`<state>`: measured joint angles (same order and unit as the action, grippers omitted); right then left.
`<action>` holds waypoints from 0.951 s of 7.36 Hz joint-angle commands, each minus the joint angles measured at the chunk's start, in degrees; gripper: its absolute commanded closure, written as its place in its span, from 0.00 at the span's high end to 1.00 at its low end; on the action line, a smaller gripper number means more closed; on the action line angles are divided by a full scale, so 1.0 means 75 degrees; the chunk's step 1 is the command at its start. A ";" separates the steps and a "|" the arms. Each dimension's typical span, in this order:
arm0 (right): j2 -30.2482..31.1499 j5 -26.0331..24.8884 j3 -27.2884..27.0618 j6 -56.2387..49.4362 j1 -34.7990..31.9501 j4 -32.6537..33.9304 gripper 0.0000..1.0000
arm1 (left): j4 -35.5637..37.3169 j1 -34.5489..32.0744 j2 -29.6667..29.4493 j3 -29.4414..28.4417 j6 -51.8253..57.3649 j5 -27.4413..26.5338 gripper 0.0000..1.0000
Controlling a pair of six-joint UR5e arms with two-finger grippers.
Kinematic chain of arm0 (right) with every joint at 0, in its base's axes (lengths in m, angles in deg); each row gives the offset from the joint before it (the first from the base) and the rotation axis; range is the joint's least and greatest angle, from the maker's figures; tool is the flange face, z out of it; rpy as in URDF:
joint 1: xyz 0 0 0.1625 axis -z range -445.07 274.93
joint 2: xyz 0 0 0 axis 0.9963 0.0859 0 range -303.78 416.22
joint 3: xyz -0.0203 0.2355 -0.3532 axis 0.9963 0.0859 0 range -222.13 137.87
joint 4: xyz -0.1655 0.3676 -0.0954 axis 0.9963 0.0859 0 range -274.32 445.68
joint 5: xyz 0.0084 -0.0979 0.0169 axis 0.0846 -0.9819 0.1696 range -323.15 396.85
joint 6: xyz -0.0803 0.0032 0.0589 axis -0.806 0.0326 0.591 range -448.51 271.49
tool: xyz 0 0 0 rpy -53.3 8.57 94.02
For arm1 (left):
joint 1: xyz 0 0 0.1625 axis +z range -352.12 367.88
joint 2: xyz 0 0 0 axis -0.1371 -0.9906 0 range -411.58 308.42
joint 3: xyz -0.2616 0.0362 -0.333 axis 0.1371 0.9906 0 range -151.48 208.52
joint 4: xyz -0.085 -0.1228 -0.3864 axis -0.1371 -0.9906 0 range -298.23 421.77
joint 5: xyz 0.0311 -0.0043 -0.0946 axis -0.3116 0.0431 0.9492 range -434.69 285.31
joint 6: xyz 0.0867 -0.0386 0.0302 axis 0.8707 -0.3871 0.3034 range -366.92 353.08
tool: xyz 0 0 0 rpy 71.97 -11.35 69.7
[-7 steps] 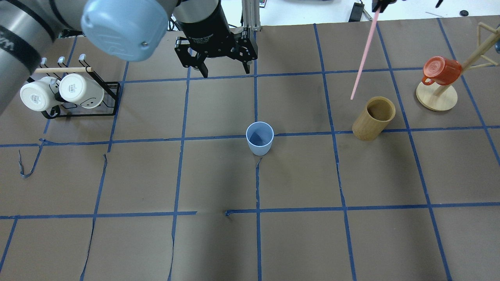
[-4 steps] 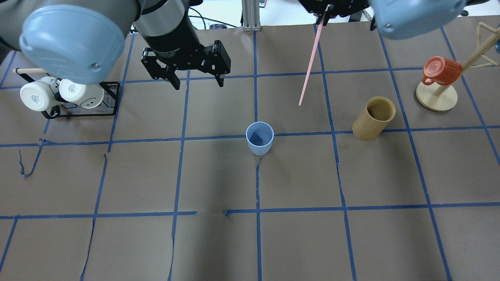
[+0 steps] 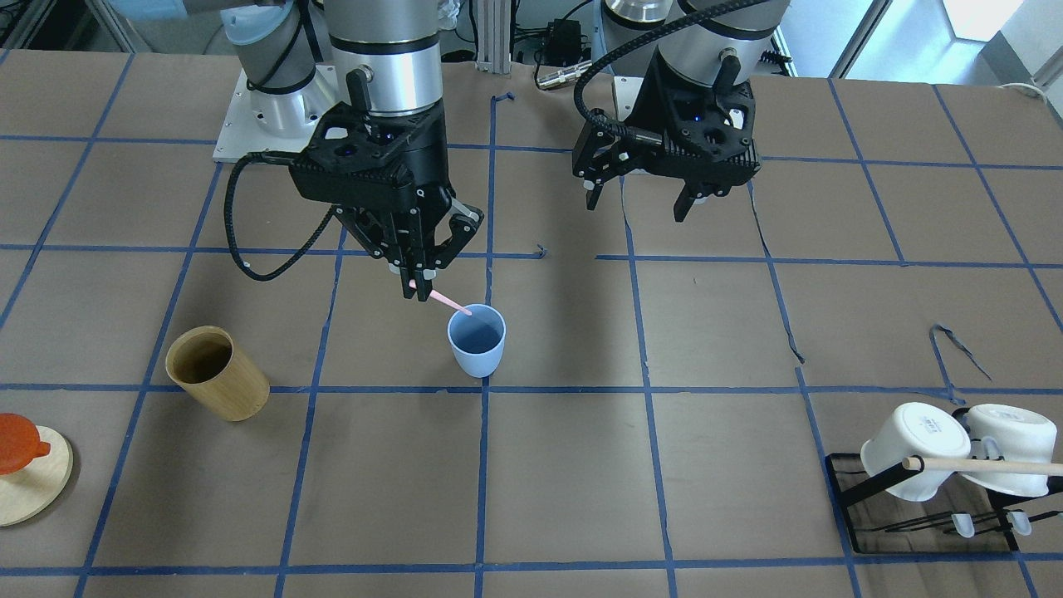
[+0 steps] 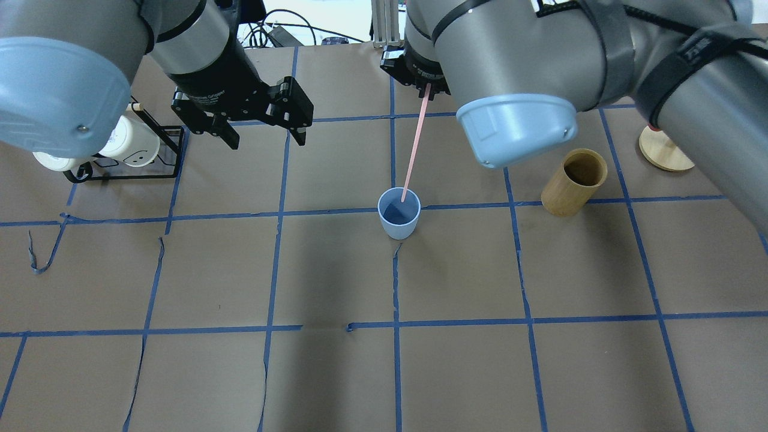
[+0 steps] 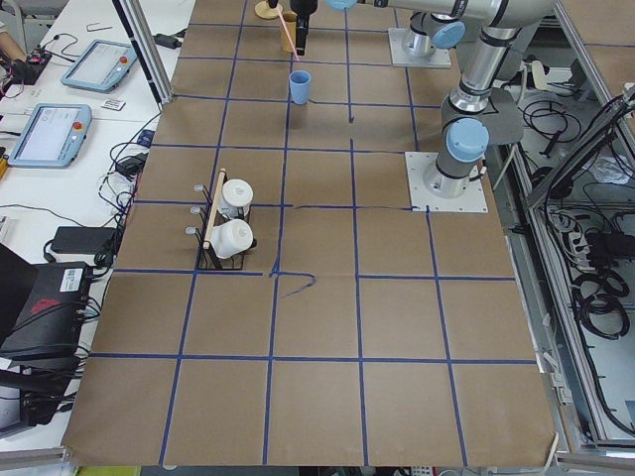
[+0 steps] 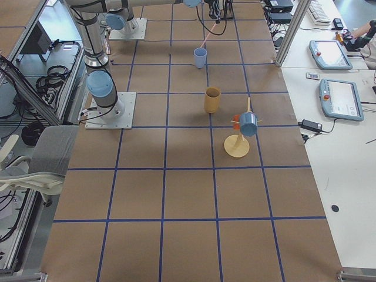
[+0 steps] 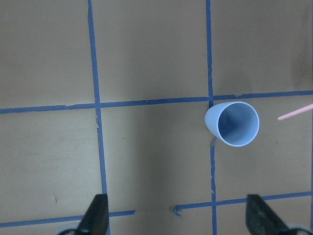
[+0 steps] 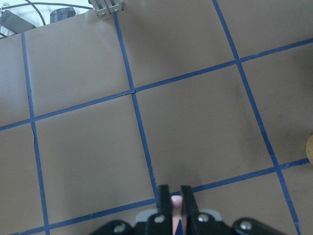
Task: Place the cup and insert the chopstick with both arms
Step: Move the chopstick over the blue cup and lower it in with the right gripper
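The light blue cup (image 4: 398, 221) stands upright at the table's middle; it also shows in the front view (image 3: 477, 340) and the left wrist view (image 7: 232, 125). My right gripper (image 3: 419, 282) is shut on the top of the pink chopstick (image 4: 414, 150) and holds it tilted. The stick's lower tip sits at the cup's mouth; I cannot tell if it is inside. The right wrist view shows the stick (image 8: 176, 203) pinched between the fingers. My left gripper (image 4: 264, 138) is open and empty, hovering to the cup's left and farther back.
A tan wooden cup (image 4: 574, 182) stands right of the blue cup. A black rack with white mugs (image 4: 129, 144) and a wooden rod sits far left. A wooden mug tree base (image 4: 663, 150) with a red mug (image 3: 17, 444) sits far right.
My right arm has swung left with the chopstick, from the far right to over the blue cup. My left gripper has moved left, away from the middle, still open.
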<state>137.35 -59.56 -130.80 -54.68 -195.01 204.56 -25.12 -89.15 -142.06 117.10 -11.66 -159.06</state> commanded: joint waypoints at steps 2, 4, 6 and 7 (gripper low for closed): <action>-0.0036 -0.0060 -0.0376 0.0317 -0.0259 0.0145 0.00 | 0.0241 0.0234 0.0087 0.0073 0.0057 -0.0024 1.00; -0.0129 -0.0072 -0.0435 0.0434 -0.0260 0.0157 0.00 | 0.0277 0.0374 0.0087 0.0061 0.0046 -0.0048 1.00; -0.0188 -0.0072 -0.0774 0.0435 -0.0260 0.0716 0.00 | 0.0277 0.0399 0.0099 0.0073 0.0057 -0.0048 1.00; -0.0189 -0.0060 -0.0845 0.0446 -0.0260 0.0824 0.00 | 0.0277 0.0410 0.0099 0.0073 0.0057 -0.0048 1.00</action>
<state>136.09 -60.08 -136.09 -51.41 -196.95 209.05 -23.06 -86.23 -141.35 117.61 -11.26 -159.41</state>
